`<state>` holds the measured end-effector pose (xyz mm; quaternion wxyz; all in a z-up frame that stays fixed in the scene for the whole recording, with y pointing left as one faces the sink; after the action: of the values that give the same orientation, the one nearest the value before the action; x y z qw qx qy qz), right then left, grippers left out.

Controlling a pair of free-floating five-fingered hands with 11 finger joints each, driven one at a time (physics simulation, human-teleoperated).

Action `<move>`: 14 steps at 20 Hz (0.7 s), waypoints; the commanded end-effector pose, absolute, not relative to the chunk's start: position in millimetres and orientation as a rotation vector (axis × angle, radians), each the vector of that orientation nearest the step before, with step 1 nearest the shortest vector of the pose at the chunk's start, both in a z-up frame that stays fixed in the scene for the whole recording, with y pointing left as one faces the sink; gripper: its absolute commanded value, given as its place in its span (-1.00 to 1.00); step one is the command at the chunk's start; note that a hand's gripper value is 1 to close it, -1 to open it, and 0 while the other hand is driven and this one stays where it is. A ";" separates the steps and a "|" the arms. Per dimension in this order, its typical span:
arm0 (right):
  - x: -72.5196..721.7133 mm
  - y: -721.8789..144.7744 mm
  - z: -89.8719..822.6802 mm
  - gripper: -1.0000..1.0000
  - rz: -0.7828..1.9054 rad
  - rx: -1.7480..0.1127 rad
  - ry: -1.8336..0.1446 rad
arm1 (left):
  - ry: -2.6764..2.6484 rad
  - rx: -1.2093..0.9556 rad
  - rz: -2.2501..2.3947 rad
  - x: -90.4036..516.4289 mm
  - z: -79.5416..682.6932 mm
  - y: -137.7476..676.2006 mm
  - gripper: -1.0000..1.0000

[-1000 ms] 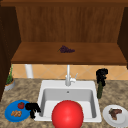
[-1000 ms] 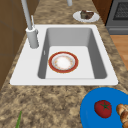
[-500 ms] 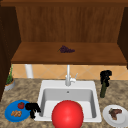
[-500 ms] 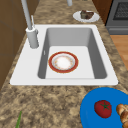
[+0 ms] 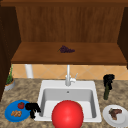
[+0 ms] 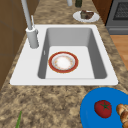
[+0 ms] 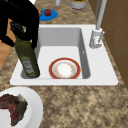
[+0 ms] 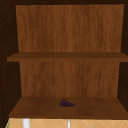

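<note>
My right hand [image 5: 109, 79] is curled round the neck of a dark green bottle [image 5: 106, 92] that is held tilted in the air just right of the sink [image 5: 93, 86]. From the right side, that hand [image 7: 23, 15] grips the bottle [image 7: 27, 58] near the basin's edge. My left hand [image 5: 32, 108] hangs with relaxed fingers at the right edge of a blue plate [image 5: 10, 114], by the sink's left rim, holding nothing. The blue plate [image 6: 91, 112] carries a tomato [image 6: 103, 108] and bread [image 6: 123, 113]. A red-rimmed bowl [image 6: 63, 62] lies in the basin.
The faucet [image 5: 68, 77] rises behind the basin. A white plate with meat [image 5: 115, 114] sits at the front right. A big red round shape [image 5: 67, 115] is at the sink's front. Grapes [image 5: 66, 49] lie on the wooden shelf above. A potted plant [image 5: 9, 81] is at the left.
My right hand has moved a little to the right and down with the bottle. The left hand has stayed where it was.
</note>
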<state>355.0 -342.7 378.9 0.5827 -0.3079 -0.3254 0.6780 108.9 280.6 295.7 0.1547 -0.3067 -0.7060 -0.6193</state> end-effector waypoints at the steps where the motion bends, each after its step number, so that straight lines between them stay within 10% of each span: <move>1: 353.3 -352.7 354.7 1.00 1.614 -0.749 -0.719 | -2.023 -0.879 -1.775 108.9 295.7 280.6 0.00; 14: 348.2 -361.9 297.9 1.00 1.613 -0.810 -0.714 | -2.023 -0.879 -1.775 108.9 295.7 280.6 0.00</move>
<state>347.1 -358.3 304.3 0.5696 -0.3334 -0.2949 0.6910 108.9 280.6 295.7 0.1547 -0.3067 -0.7060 -0.6193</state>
